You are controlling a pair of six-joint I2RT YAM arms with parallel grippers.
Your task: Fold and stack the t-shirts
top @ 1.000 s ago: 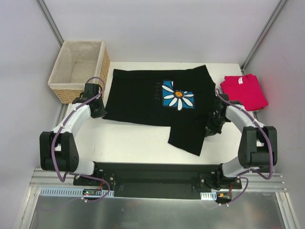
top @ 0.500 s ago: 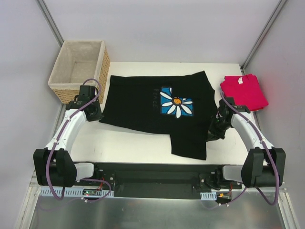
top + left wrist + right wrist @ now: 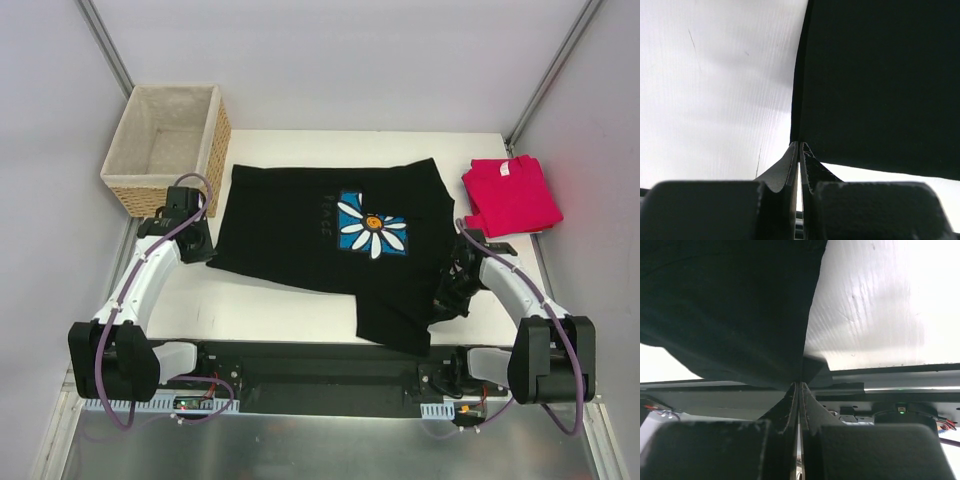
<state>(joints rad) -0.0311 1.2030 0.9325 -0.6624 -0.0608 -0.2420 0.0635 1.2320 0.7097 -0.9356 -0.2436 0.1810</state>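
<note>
The black t-shirt with the blue daisy print lies spread across the middle of the table, its near right part hanging over the front edge. The pinkish-red t-shirt lies folded at the back right. My left gripper is shut on the black shirt's left corner; in the left wrist view the gripper pinches the corner of the dark cloth. My right gripper is shut on the shirt's right edge, and in the right wrist view the gripper shows its tips closed on the cloth.
A wicker basket with pale lining stands at the back left, beside the left arm. The white table ends at a black rail along the near side, seen under the right wrist. White walls close in the sides.
Both grippers have drawn the black shirt toward the near edge. The right gripper came nearer and the shirt's lower right part now hangs over the front edge. The red shirt has not moved.
</note>
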